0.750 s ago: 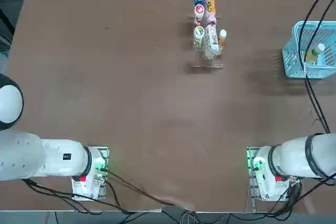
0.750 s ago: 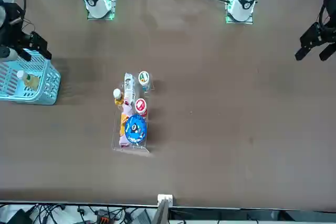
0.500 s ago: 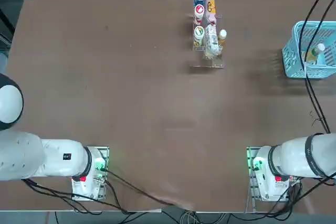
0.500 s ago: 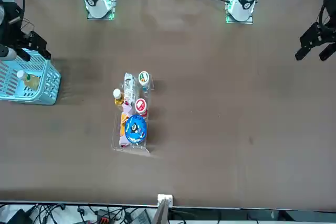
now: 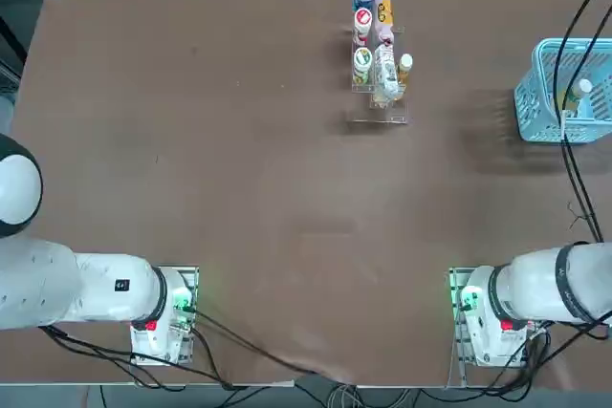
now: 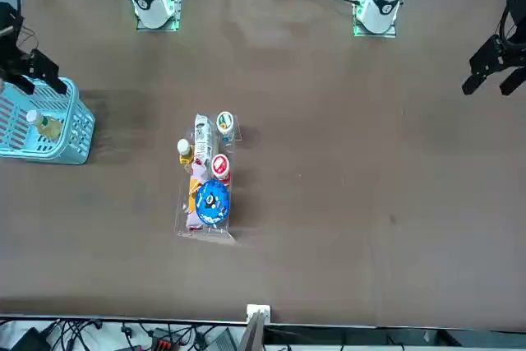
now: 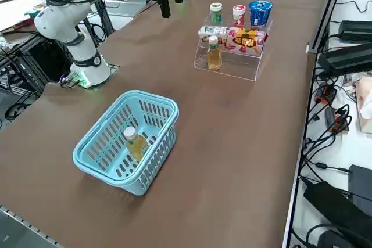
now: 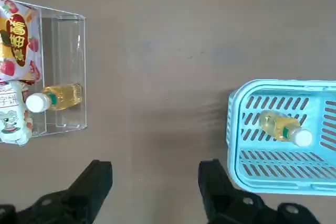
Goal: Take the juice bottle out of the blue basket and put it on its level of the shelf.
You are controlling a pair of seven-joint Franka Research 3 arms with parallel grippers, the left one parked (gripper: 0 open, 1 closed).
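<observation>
Pictured with the right gripper (image 8: 156, 165) spread and empty near the blue basket (image 7: 93, 164). Crossed by cables in the top view, unobstructed from the right side: lattice plastic holding the slim, amber-filled juice bottle (image 7: 136, 144). Backed by the clear, tiered shelf (image 7: 238, 65).

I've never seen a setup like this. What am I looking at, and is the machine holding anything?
This is a pair of white robot arms at a brown table. One picture looks straight down, one faces the robot from across the table, one looks down from its right, and one comes from the right arm's wrist.

On the table stands a light blue plastic lattice basket with a small clear bottle of yellow juice, white-capped, inside. Apart from it is a clear tiered shelf holding packets, small containers and a similar bottle.

The right arm's black two-finger gripper is over the table, its fingers apart, with nothing between them. So nothing is held.
</observation>
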